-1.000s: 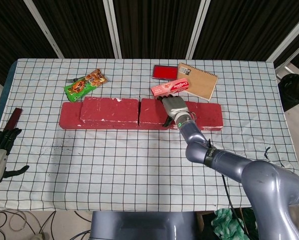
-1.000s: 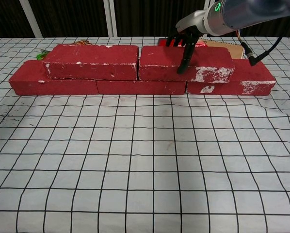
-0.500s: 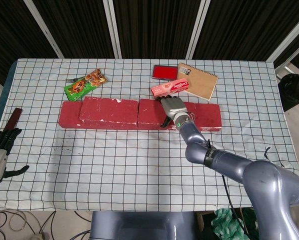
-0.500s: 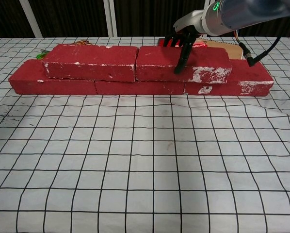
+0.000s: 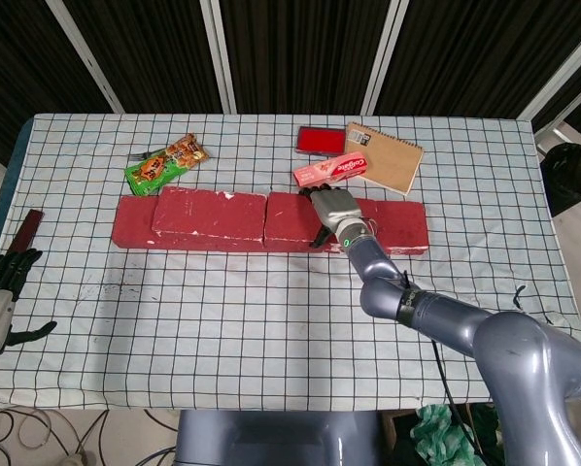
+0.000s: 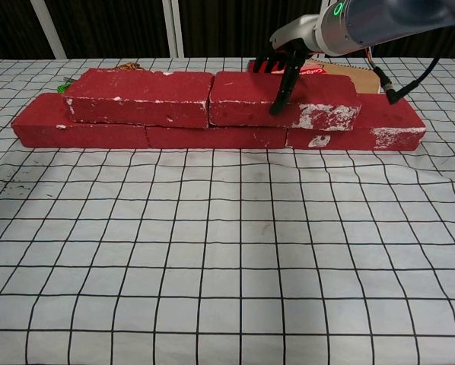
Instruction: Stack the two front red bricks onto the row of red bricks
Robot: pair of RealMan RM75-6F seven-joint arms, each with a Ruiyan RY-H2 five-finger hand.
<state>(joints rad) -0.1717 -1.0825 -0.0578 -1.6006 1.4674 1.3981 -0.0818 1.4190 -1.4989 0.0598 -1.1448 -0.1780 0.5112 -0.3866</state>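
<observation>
Tablecloth (image 5: 271, 320) white, black-gridded (wrinkled); dark slatted backdrop (image 5: 300, 49)

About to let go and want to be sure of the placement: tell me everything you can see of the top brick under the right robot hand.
The top right brick is a red block with white scuffs on its front right corner. It lies flat on the bottom row of bricks, bridging a joint, its left end against the top left brick. The right robot hand rests on it, thumb at its front face, fingers over its back edge.
</observation>
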